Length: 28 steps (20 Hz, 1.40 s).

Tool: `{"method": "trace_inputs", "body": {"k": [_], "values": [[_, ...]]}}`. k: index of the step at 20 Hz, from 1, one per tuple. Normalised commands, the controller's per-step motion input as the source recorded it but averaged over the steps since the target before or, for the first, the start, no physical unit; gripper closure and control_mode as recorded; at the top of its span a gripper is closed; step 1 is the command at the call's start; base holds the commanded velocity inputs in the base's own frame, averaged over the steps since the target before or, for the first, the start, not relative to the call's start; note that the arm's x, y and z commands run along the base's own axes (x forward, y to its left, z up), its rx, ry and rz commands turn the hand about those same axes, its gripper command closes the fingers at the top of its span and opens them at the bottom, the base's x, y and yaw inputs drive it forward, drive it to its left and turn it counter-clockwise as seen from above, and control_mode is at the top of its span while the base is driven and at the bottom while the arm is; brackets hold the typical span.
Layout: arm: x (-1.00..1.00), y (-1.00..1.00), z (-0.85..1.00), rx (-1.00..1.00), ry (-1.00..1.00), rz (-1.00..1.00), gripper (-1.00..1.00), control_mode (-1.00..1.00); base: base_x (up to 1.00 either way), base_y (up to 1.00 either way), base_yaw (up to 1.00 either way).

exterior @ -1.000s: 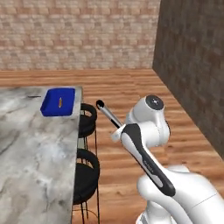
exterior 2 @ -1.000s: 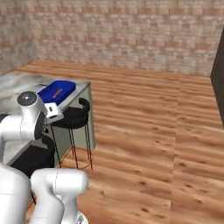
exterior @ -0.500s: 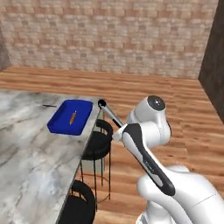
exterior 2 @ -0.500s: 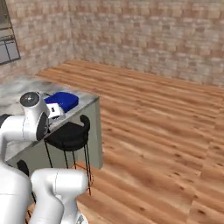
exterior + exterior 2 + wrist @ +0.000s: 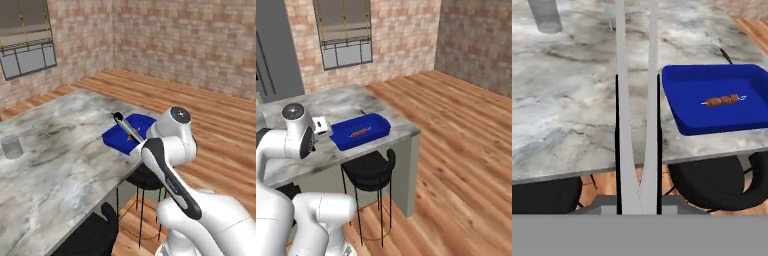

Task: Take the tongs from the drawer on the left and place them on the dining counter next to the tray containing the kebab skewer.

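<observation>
In the hand view my gripper is shut on the tongs, whose two silver arms run up the picture over the dining counter. The blue tray lies just right of the tongs near the counter's edge, with the kebab skewer in its middle. From the left base view the tongs point out of the hand over the tray, their black end up. The right base view has the tray with the skewer right of my hand. The drawer is out of view.
A grey cup stands far back on the counter, also at the counter's left. Black stools stand under the counter's edge. A brick wall and a window are behind. Wooden floor lies to the right.
The whole picture has shifted, so the base has driven and turned. The counter and the tray now lie closer, in front of the hand, the tray to its right. The tongs stay in the gripper.
</observation>
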Motion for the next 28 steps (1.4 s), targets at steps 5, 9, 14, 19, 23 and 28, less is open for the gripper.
{"method": "trace_inputs", "body": {"k": [5, 9, 14, 19, 23, 28], "values": [[0.00, 0.00, 0.00, 0.00, 0.00, 0.00, 1.00, 1.00, 0.26, -0.50, 0.44], [0.00, 0.00, 0.00, 0.00, 0.00, 0.00, 1.00, 1.00, 0.08, -0.08, 0.06], [0.00, 0.00, 0.00, 0.00, 0.00, 0.00, 1.00, 1.00, 0.08, -0.08, 0.00], [0.59, 0.00, -0.22, -0.01, 0.01, 0.00, 1.00, -1.00, 0.09, 0.00, 0.00], [0.92, 0.00, -0.44, -0.08, 0.14, 0.00, 1.00, -1.00, 0.00, 0.00, 0.00], [0.60, 0.00, -0.24, -0.06, 0.18, -0.02, 1.00, -1.00, 0.00, 0.00, 0.00]]}}
